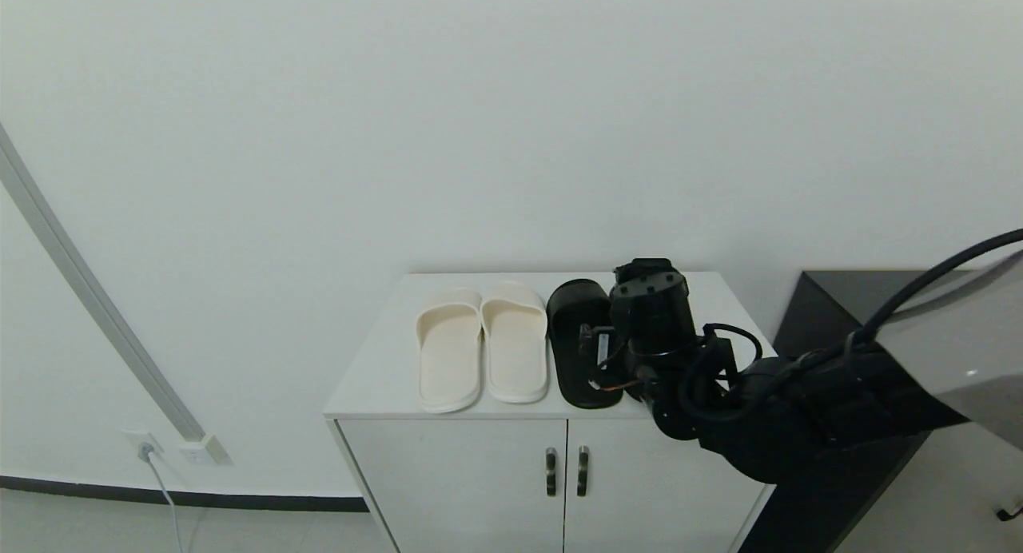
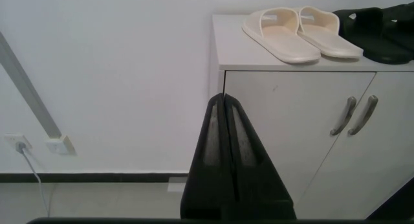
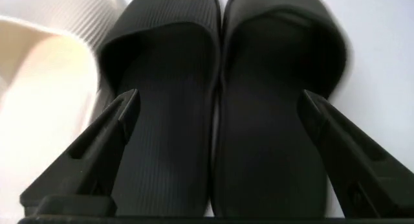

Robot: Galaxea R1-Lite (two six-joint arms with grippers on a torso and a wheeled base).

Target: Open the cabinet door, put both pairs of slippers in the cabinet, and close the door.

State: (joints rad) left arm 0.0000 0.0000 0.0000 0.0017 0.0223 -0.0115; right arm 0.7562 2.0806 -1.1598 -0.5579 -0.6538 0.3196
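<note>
A: What's the room like?

B: A plain white wall (image 1: 511,137) behind a white cabinet (image 1: 376,377). A grey strip (image 1: 88,289) slants down the wall to a socket (image 1: 144,443) with a cable plugged in. Something dark (image 1: 847,297) stands at the cabinet's right side.

A: How far along is the job?

B: Hardly begun, I'd say. Both doors (image 1: 463,481) are shut, their handles (image 1: 551,471) side by side at the centre seam. Both pairs sit on the cabinet top, heels at its front edge and toes to the wall. The cream slippers (image 1: 482,349) are left of the middle, with the black slippers (image 1: 577,337) just beside them, nearer the right edge.

A: And the arms?

B: The right gripper (image 3: 220,101) hangs over the black pair, its jaws spread wide with one on each outer side of the pair, gripping nothing. The left gripper (image 2: 224,101) is out in front of the cabinet, towards its left front corner and below the top. Its jaws are pressed together and empty.

A: So what's left?

B: All of it: opening a door, stowing both pairs and closing up. Taking the black pair first would leave the door unopened.
</note>
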